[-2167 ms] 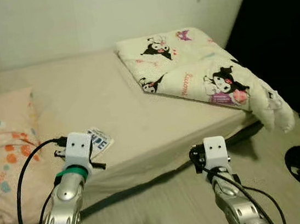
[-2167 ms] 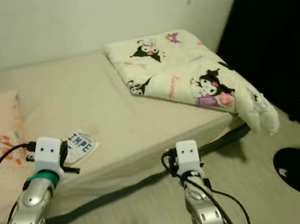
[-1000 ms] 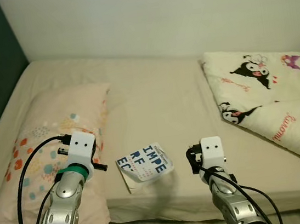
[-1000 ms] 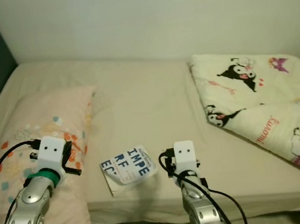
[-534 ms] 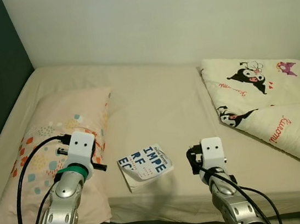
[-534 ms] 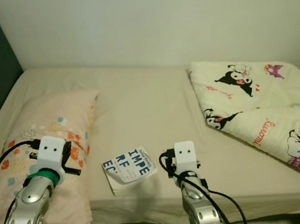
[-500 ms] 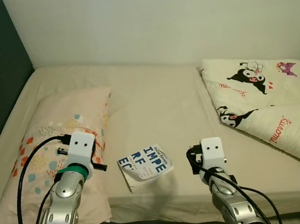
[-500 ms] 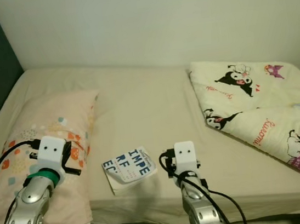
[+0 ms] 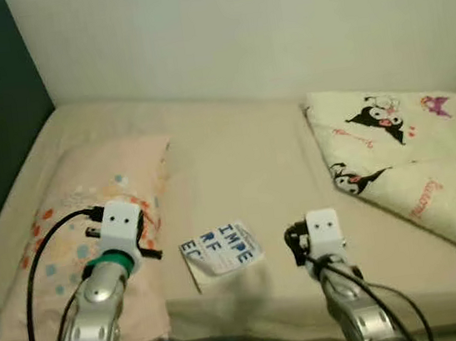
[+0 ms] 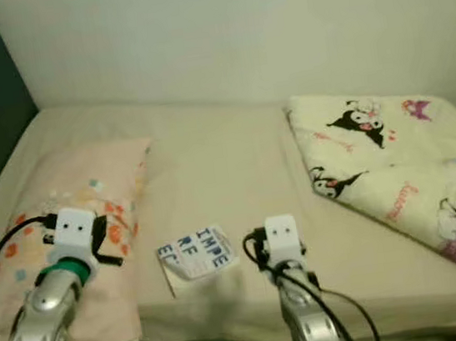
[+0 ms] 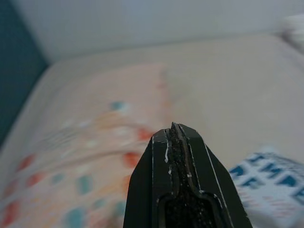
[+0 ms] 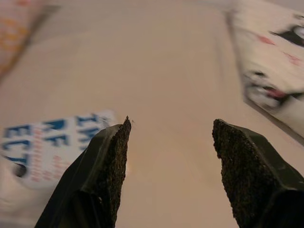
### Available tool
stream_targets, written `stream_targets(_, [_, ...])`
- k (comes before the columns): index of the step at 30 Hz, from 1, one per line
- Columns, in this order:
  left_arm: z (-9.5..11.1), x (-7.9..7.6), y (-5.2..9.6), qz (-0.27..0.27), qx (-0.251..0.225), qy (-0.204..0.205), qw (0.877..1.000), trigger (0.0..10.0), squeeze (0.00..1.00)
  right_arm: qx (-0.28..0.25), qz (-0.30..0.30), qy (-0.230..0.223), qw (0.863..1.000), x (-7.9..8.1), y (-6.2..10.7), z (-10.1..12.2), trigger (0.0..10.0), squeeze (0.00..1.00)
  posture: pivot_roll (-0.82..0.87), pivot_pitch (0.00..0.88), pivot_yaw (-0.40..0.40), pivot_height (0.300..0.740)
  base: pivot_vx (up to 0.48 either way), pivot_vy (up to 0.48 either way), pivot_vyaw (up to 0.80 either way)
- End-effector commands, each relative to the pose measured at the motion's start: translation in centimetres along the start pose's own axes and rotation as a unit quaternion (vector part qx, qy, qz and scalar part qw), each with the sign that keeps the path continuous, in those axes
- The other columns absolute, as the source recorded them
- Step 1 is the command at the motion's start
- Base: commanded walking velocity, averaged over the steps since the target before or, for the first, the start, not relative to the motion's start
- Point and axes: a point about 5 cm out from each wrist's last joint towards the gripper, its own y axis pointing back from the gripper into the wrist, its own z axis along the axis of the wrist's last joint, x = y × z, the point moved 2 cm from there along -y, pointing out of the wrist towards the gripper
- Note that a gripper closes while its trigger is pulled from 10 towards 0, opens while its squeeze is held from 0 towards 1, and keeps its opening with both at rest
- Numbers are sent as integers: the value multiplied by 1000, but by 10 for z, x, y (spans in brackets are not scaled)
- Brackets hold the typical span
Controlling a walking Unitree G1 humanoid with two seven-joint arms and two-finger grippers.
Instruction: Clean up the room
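A patterned pillow (image 9: 93, 230) lies at the bed's (image 9: 234, 149) left end, under the left gripper (image 11: 174, 129), fingers pressed together, empty. A booklet (image 9: 220, 253) (blue lettering) lies mid-bed near the front edge. The right gripper (image 12: 170, 137) hovers beside it, fingers spread wide, empty. A cartoon-print blanket (image 9: 411, 155) lies folded rightward.

head eyes: down onto bed (image 9: 242, 152) | wrists: low, along fingers | shared: book (image 9: 220, 250)
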Motion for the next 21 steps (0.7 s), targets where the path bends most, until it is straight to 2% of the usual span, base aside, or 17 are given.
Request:
stream_targets(1, [-5,4,2,4,9,1,1000,10000,0,3,8,-8,1000,6,0,-1,10000,0,149,0,-22,740,281,0,0])
stream_targets(8, [-7,4,3,6,12,1,1000,10000,0,11,-1,-18,1000,3,-1,-3,10000,0,149,0,-22,740,278,0,0])
stream_targets(21, [-9,0,3,-2,16,-18,1000,10000,0,9,-2,-20,1000,3,0,-3,10000,0,150,0,-18,740,0,0,0])
